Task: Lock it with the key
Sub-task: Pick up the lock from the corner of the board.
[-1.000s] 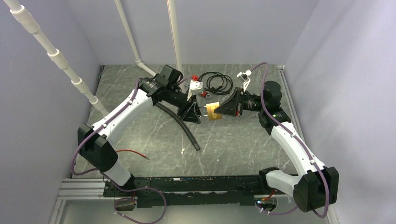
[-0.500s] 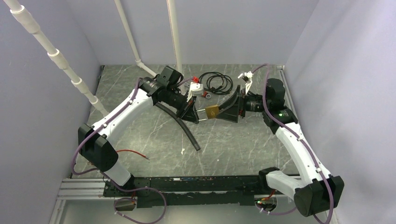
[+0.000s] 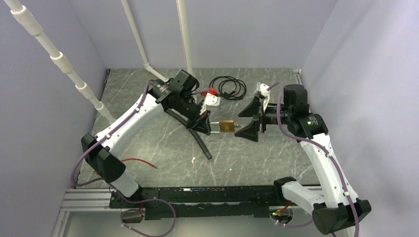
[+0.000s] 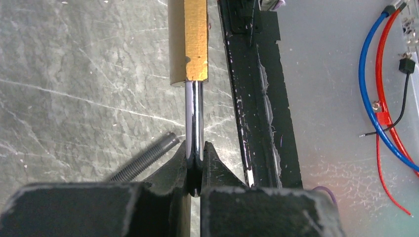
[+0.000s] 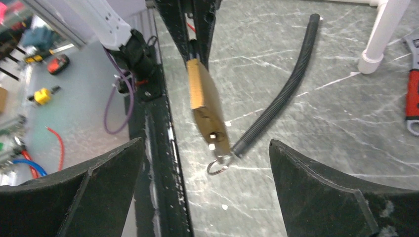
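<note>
At the far left of the overhead view, white pipes (image 3: 59, 61) slant down the wall to the grey marbled table (image 3: 148, 143). A thin red wire (image 3: 141, 161) lies near the left arm's base. A black ribbed hose (image 3: 197, 140) runs across the table under the left arm, and a coil of black cable (image 3: 230, 88) rests near the back wall.

The left gripper (image 3: 206, 126) is clamped tight on the chrome shackle (image 4: 193, 118) of the brass padlock (image 3: 227, 126), with the fingertips (image 4: 210, 158) pinching the bar from both sides. The padlock hangs off the table between the two grippers, with its body pointing toward the right arm. Whether the shackle is latched cannot be told, as only one leg of it shows in the left wrist view.

The key (image 5: 212, 146) sits at the padlock's free end, and a small ring (image 5: 217, 166) dangles from it. It is tiny and partly blurred.

The right gripper (image 3: 239, 125) stands spread wide and empty. Its fingers (image 5: 99, 192) are well apart on either side of the padlock's keyed end and touch neither padlock nor key.

In the right wrist view, a red-handled wrench (image 5: 412, 98) lies on the table at the far right edge, beyond the foot of a white pipe.
</note>
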{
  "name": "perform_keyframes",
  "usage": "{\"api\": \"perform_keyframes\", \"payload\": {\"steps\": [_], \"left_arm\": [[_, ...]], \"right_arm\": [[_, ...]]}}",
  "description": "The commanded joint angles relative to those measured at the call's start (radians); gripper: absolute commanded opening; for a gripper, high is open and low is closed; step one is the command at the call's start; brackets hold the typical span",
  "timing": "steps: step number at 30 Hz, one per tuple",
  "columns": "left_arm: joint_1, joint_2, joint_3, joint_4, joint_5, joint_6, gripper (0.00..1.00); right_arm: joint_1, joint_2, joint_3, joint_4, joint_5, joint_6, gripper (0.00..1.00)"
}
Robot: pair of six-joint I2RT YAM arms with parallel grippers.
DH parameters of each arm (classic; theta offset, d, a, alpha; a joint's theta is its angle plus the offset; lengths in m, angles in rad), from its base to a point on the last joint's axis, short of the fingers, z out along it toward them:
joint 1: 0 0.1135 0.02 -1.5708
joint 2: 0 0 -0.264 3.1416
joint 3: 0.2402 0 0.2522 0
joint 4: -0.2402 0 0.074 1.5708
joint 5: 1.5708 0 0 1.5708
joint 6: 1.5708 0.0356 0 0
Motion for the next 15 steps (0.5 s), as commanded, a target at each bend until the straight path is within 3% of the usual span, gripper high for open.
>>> {"api": "perform_keyframes", "payload": {"steps": [1,6,11,15], "left_arm": [[-0.032,-0.022,0.06,0.01,0.026,0.085,0.0],[-0.068,-0.014,0.08,0.018,0.004,0.08,0.0],[-0.074,-0.003,0.096,0.031,-0.017,0.065,0.0],[-0.076,-0.003,0.095,0.052,-0.016,0.051,0.0]], "right_arm": [[0.001,-0.027,0.066,-0.144,-0.056,-0.271,1.0],[0.016,0.031,0.101,-0.185,-0.066,-0.272,0.99],[0.065,0.106,0.157,-0.307,-0.053,-0.378,0.91],[0.11,0.115,0.144,-0.283,-0.009,-0.376,0.85]]}}
